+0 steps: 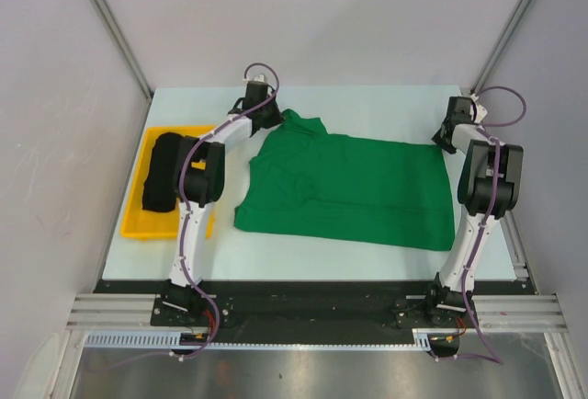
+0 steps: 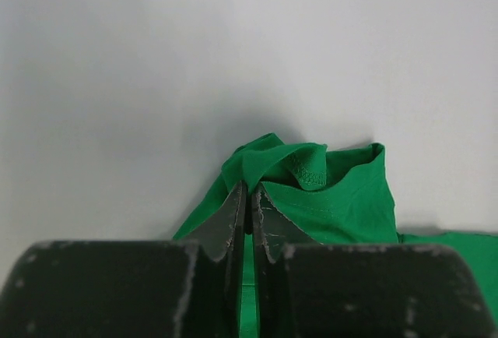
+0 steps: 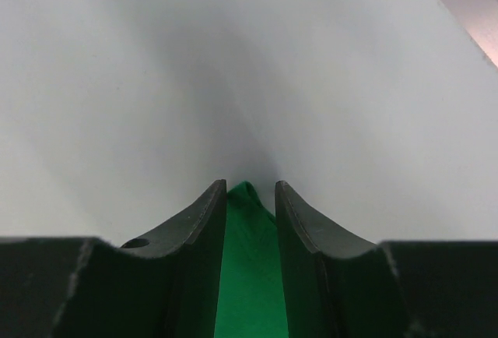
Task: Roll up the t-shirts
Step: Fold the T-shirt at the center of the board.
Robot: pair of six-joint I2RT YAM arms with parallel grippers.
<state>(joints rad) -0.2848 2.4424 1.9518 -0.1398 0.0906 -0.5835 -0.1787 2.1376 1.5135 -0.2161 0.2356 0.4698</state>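
Top external view is showing the green t-shirt (image 1: 354, 188) lying spread across the middle of the desk (image 1: 367, 105), with its long side running from one arm to the other. The left fingers (image 2: 236, 217) are pressing almost together, pinching a bunched fold at the shirt's far left corner. The right fingers (image 3: 204, 213) are standing slightly apart with the far right corner's cloth between them, and I cannot tell whether they are gripping it. The black t-shirt (image 1: 163, 171) is lying rolled in the yellow tray (image 1: 138, 226), well apart at the left.

Judging by this, the step is taking hold of the far edge to begin the roll. Doing it well is calling for gripping both corners firmly, lifting them low and together, and keeping the edge taut and straight so the roll starts evenly.
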